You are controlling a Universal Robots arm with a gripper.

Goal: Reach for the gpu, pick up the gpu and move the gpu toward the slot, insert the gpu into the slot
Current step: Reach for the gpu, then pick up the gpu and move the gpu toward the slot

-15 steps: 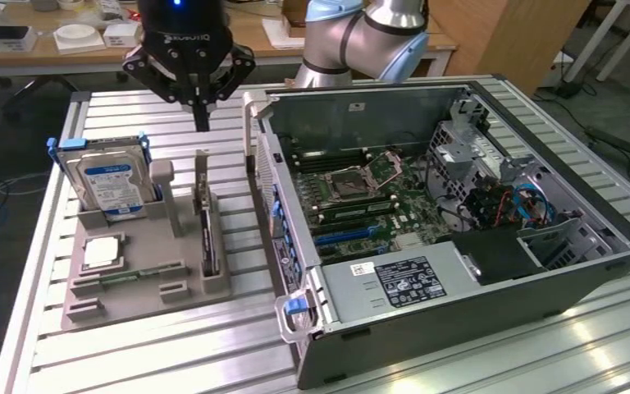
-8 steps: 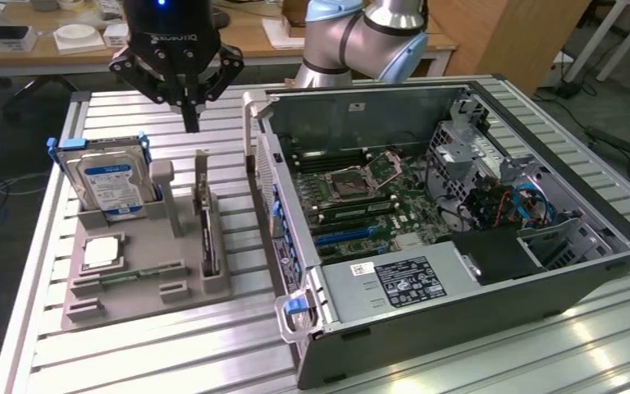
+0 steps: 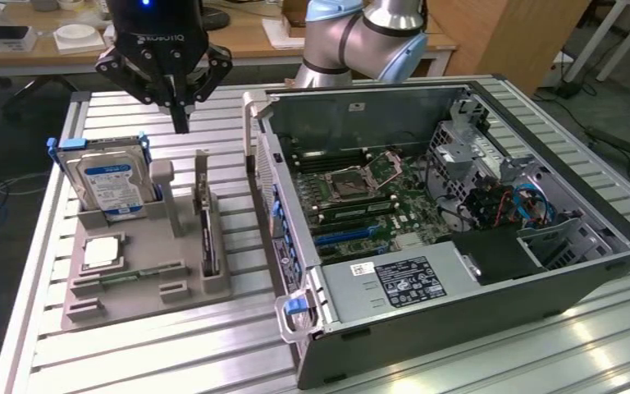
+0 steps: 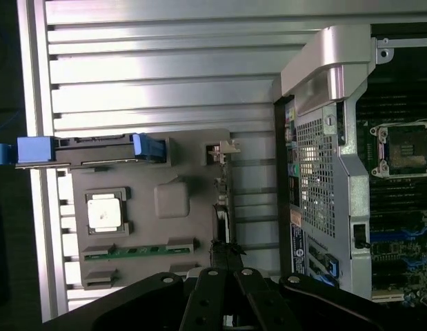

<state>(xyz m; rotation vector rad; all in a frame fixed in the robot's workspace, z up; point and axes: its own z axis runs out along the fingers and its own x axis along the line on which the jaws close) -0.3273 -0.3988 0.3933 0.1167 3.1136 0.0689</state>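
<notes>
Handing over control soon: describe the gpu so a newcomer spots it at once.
Left of the open computer case in the exterior view sits a grey holder tray. The gpu is the thin dark card standing on edge along the tray's case side, unlike the blue-labelled hard drive and the flat green memory stick.

Live: gripper (image 3: 180,121) hovers over grey tray (image 3: 140,308) back end, fingers pinched together, empty. gpu (image 3: 207,230) on edge in tray, untouched. HDD (image 3: 108,182) upright in tray too. Open PC case (image 3: 403,345) beside tray.
</notes>
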